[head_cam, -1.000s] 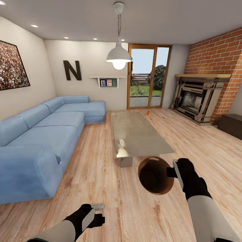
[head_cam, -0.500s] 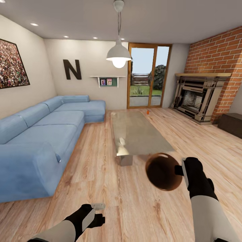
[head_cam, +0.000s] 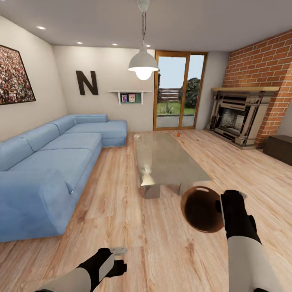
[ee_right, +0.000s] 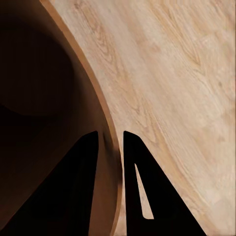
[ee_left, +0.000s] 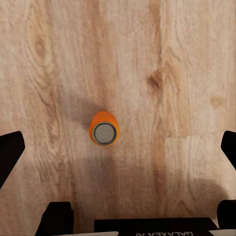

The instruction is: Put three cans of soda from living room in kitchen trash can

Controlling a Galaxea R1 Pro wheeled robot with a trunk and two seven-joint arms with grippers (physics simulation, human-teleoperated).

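Observation:
One orange can of soda (ee_left: 103,129) stands upright on the wood floor, seen from above in the left wrist view. My left gripper (ee_left: 119,145) hangs open over it, its fingers (ee_left: 11,147) wide apart and touching nothing; in the head view this gripper (head_cam: 117,250) is low at the left. A second can of soda (head_cam: 178,134) stands by the far end of the glass coffee table (head_cam: 162,160). My right gripper (head_cam: 222,206) is shut on the rim of the tash can (head_cam: 201,209), held off the floor with its brown inside facing me. The right wrist view shows the rim (ee_right: 109,132) between the fingers.
This is the living room. A light-blue corner sofa (head_cam: 48,162) runs along the left. A brick fireplace (head_cam: 237,117) and a dark chest (head_cam: 280,149) are at the right, and a glass door (head_cam: 178,91) at the back. A pendant lamp (head_cam: 143,65) hangs over the table.
My right gripper has carried the tash can to the right and a little lower in the view. The left arm has stayed put. The camera has shifted slightly.

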